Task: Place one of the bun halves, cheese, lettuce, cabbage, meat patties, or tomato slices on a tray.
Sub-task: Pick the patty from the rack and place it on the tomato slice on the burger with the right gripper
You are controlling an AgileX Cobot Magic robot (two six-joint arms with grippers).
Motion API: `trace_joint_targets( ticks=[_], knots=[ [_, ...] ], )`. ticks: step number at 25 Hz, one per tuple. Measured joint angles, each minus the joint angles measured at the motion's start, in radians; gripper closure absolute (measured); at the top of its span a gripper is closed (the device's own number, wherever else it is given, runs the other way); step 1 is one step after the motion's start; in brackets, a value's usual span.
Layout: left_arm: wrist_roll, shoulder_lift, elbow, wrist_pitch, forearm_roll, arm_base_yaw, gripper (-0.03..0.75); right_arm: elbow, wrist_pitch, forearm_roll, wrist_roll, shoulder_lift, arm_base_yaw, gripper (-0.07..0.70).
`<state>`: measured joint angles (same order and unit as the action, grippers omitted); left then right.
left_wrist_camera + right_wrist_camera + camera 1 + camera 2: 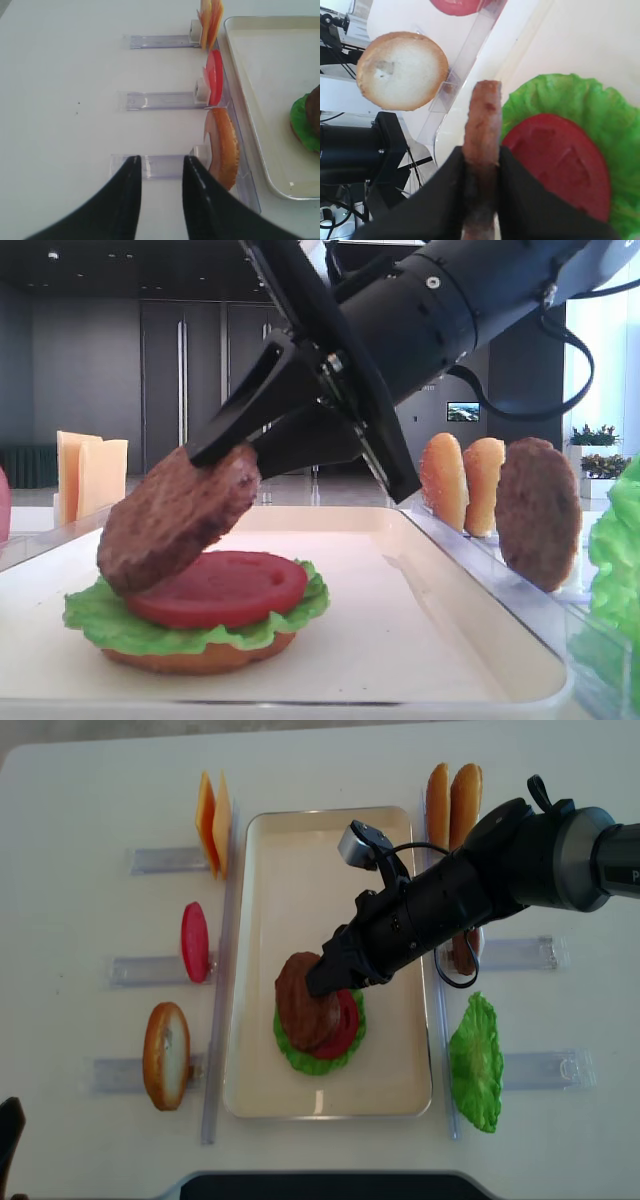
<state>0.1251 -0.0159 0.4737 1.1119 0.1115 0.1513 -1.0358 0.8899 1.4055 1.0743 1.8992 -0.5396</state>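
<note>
My right gripper (228, 447) is shut on a dark-brown meat patty (176, 516), gripping its rim. The patty hangs tilted, its lower edge over the left side of a stack on the cream tray (300, 850). That stack is a bun half (200, 655), green lettuce (100, 625) and a red tomato slice (225, 585) on top. In the right wrist view the patty (482, 120) shows edge-on between the black fingers, beside the tomato slice (555, 160). My left gripper (160, 165) is open and holds nothing, above the table by a clear rack.
Clear racks flank the tray. On the left stand cheese (212, 820), a tomato slice (194, 940) and a bun half (166, 1055). On the right stand bun halves (452, 795), another patty (538, 510) and lettuce (477, 1060).
</note>
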Motion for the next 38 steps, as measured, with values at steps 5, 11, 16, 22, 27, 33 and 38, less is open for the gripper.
trace_joint_targets(
  ticks=[5,11,16,22,27,33,38],
  knots=[
    [0.000,0.000,0.000,0.000,0.000,0.000,0.496,0.000,-0.015,-0.013,0.000,0.000,0.000,0.483],
    [0.000,0.000,0.000,0.000,0.000,0.000,0.496,0.000,-0.023,-0.048,0.000,0.000,0.000,0.483],
    [0.000,0.000,0.000,0.000,0.000,0.000,0.496,0.000,-0.024,-0.059,-0.014,0.000,0.000,0.483],
    [-0.001,0.000,0.000,0.000,0.000,0.000,0.496,0.000,-0.026,-0.060,-0.015,0.000,0.000,0.484],
    [-0.001,0.000,0.000,0.000,0.000,0.000,0.496,0.000,-0.037,-0.066,-0.016,-0.004,0.000,0.465],
    [-0.001,0.000,0.000,0.000,0.000,0.000,0.496,0.000,-0.058,-0.119,-0.015,-0.006,0.000,0.258],
    [-0.001,0.000,0.000,0.000,0.000,0.000,0.496,0.000,-0.083,-0.161,-0.015,-0.007,0.000,0.190]
  ],
)
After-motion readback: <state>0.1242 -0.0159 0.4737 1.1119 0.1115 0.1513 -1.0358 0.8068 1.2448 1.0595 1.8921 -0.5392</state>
